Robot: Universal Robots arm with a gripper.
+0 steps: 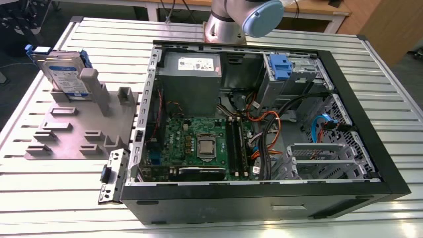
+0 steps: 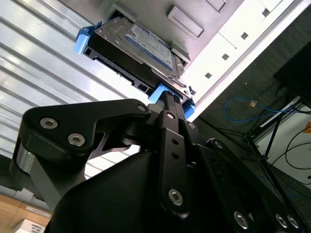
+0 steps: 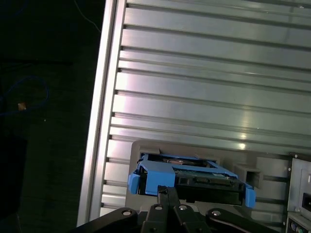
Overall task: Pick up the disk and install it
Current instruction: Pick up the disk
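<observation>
You're working over a ribbed metal table [image 1: 383, 99] that carries an open case [image 1: 363, 116]. On the exterior view's left of the case lies a grey fixture plate [image 1: 73, 134]. The disk [image 1: 66, 72] stands on edge in a slot of that plate, outside the case. It is a silver slab with a white-and-blue label and blue rails on its sides.

In both wrist views the gripper [image 3: 168, 190] has its fingers drawn narrow, with nothing between them. Its tips line up with the blue rail at one end of the disk [image 3: 194, 179]. You cannot tell whether they touch it.

The arm [image 1: 231, 22] is cut off by the exterior view's upper edge. In the second wrist view the gripper [image 2: 167, 95] body covers part of the disk [image 2: 146, 46].
</observation>
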